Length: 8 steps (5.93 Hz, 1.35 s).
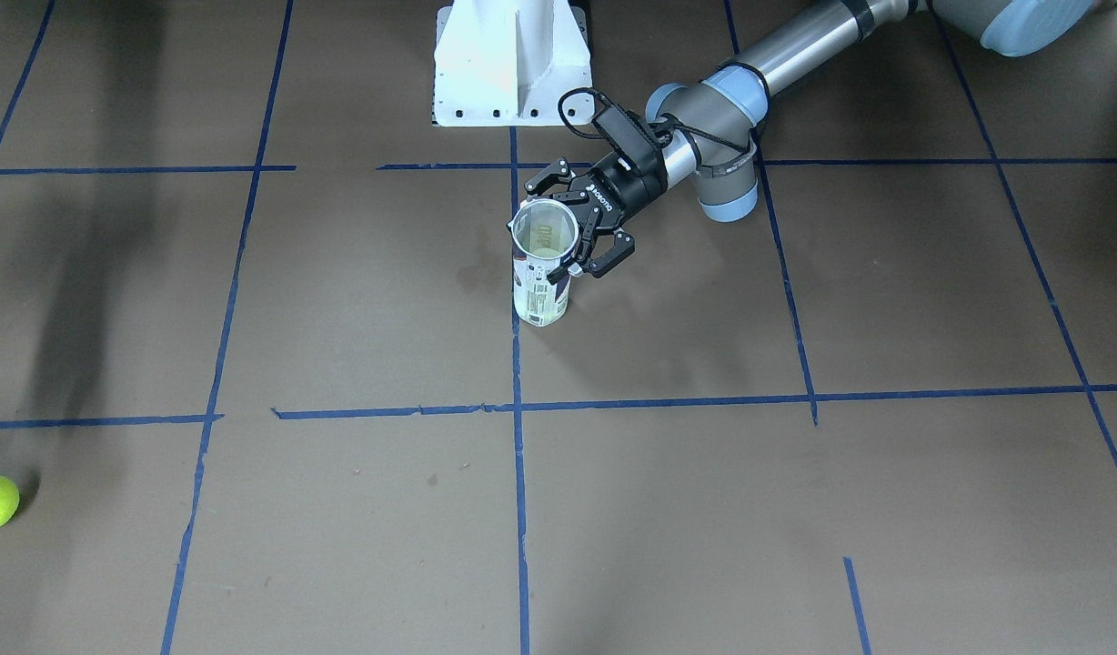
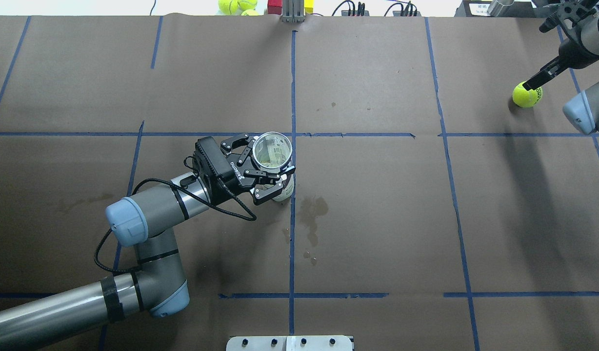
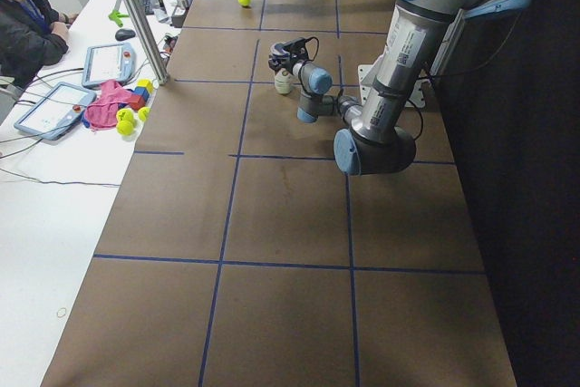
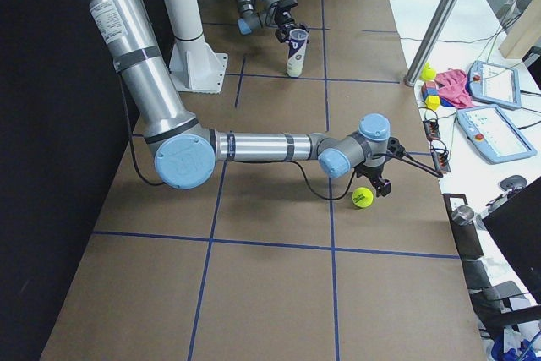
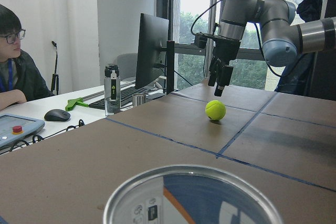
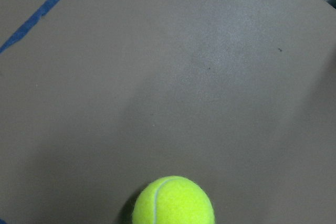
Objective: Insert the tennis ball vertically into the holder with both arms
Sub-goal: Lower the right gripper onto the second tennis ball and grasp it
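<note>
Closest to the robot stands a white metal pedestal, a blocky casting with a flat bolted foot. Past it the left arm, a smooth silver-grey tube with rounded light-blue caps, lies low across the surface, which is matte brown sheet marked into squares with blue tape and carries a dark blotchy stain. The black left tool has hold of the holder. Its two linked fingers are set wide, one on each side of the holder just below the rim. The holder is a clear plastic cylinder with a thin bright ring round its open mouth and a white and navy label on its lower part. It stands upright on the surface, on a blue tape line near the middle. Well apart from it, towards the far right corner, a fuzzy yellow-green tennis ball with a pale curved seam rests on the surface. The right tool hangs point-down just above the ball, a sliver of gap showing in the left wrist view. Its fingers are spread wide, and it holds nothing.
</note>
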Each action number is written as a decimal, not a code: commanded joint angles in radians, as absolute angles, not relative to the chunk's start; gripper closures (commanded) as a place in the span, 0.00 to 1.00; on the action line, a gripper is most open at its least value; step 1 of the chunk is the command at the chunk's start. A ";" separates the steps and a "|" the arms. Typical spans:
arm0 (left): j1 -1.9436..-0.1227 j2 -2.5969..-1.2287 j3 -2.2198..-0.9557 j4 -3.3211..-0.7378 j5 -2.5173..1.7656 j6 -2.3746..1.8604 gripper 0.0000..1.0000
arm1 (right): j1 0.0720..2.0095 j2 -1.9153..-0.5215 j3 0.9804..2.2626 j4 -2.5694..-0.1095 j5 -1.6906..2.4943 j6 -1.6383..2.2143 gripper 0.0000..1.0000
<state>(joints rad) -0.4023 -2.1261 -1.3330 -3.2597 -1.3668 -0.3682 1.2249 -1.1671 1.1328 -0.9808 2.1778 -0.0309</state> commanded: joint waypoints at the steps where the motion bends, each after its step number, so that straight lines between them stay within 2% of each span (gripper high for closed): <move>1: -0.402 -2.126 -1.333 -3.260 -1.367 -0.368 0.13 | 1.195 -1.193 1.115 -0.931 2.166 -0.006 0.00; 6: -0.402 -2.125 -1.333 -3.260 -1.367 -0.368 0.13 | 1.147 -1.190 1.074 -0.933 2.044 -0.006 0.01; 7: -0.402 -2.125 -1.333 -3.260 -1.367 -0.368 0.13 | 1.146 -1.184 1.068 -0.936 2.033 -0.003 0.23; 8: -0.402 -2.125 -1.333 -3.260 -1.367 -0.368 0.13 | 1.146 -1.178 1.069 -0.936 2.034 -0.002 0.71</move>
<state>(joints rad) -0.4019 -2.1246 -1.3331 -3.2597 -1.3668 -0.3682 1.1469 -1.1836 1.0697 -0.9350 2.0370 -0.0032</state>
